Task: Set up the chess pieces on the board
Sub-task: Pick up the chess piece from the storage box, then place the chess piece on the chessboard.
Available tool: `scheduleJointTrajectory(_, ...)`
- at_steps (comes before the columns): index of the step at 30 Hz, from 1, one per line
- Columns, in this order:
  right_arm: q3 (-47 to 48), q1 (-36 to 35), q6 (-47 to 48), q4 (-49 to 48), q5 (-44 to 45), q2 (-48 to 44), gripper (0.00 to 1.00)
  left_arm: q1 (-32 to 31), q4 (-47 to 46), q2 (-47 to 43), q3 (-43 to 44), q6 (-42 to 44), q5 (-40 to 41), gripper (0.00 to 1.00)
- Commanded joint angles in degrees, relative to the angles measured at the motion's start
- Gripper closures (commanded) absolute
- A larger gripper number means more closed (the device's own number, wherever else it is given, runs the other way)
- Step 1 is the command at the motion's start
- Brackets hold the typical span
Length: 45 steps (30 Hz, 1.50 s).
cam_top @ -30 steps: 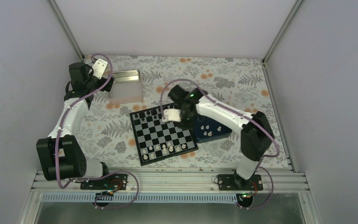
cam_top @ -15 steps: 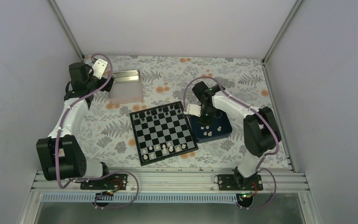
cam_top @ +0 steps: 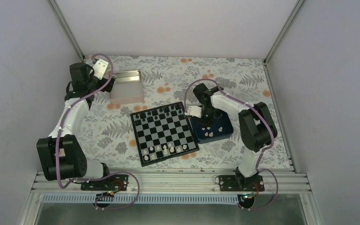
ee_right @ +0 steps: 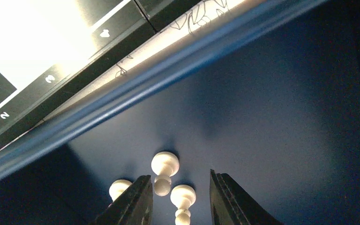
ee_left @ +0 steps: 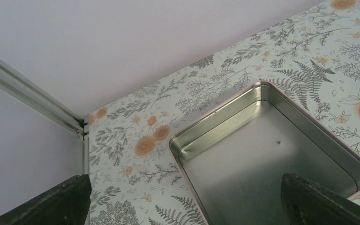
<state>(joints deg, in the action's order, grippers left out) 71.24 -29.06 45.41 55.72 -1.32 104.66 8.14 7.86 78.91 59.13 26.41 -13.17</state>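
Observation:
The board [cam_top: 165, 133] lies mid-table, with a row of white chess pieces [cam_top: 164, 150] at its near edge and black ones along the far edge. More white pieces stand in the dark blue tray [cam_top: 219, 132] just right of it. My right gripper [cam_top: 199, 114] hangs low over that tray's left part. In the right wrist view its fingers [ee_right: 133, 201] stand open, with two cream pawns [ee_right: 164, 164] [ee_right: 183, 197] between them, untouched; a third pawn [ee_right: 119, 187] is just outside the left finger. My left gripper [ee_left: 183, 206] is open over the tin's corner, holding nothing.
A silver metal tin [cam_top: 127, 86] sits at the back left, below the left gripper. The tray's blue rim [ee_right: 168, 70] and the board's black border [ee_right: 51, 79] lie just ahead of the right fingers. Grey walls close in the floral tabletop.
My right gripper swung right, from above the board's far-right squares to the blue tray, then held there while the arm's elbow folded in. The left arm has not moved.

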Motion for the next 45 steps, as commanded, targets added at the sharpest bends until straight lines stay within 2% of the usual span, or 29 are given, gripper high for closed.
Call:
scheduleJointTrajectory(1, -0.7, 0.9, 0.8, -0.8, 0.1, 1.4, 0.67, 0.3, -0.6, 0.8, 1.2, 0.4, -0.4, 0.00)
scheduleJointTrajectory(13, -1.1, 1.4, 0.7, -0.8, -0.5, 2.5, 0.68, 0.3, -0.6, 0.7, 1.0, 0.6, -0.2, 0.00)
scheduleJointTrajectory(17, -1.3, 1.5, 0.7, -1.0, -0.4, 2.7, 0.75, 0.3, -0.5, 0.7, 1.1, 0.5, -0.3, 0.00)
scheduleJointTrajectory(23, -0.5, 1.6, 0.7, -0.3, -0.7, 1.9, 0.92, 0.3, -0.5, 0.4, 1.0, 0.5, -0.3, 0.00)
scheduleJointTrajectory(31, 4.5, 0.4, -0.7, 4.8, 1.5, -2.4, 0.93, 0.3, -0.5, 0.0, 1.0, 0.4, -0.5, 0.00)
scheduleJointTrajectory(38, 12.2, -7.2, -2.6, 9.8, 3.9, -4.2, 0.93, 0.3, -0.5, -0.8, 1.1, 0.1, -0.8, 0.00)
scheduleJointTrajectory(45, 13.7, -17.1, -4.3, 9.6, 1.7, -1.1, 0.92, 0.3, -0.4, -1.1, 1.1, 0.1, -0.7, 0.00)
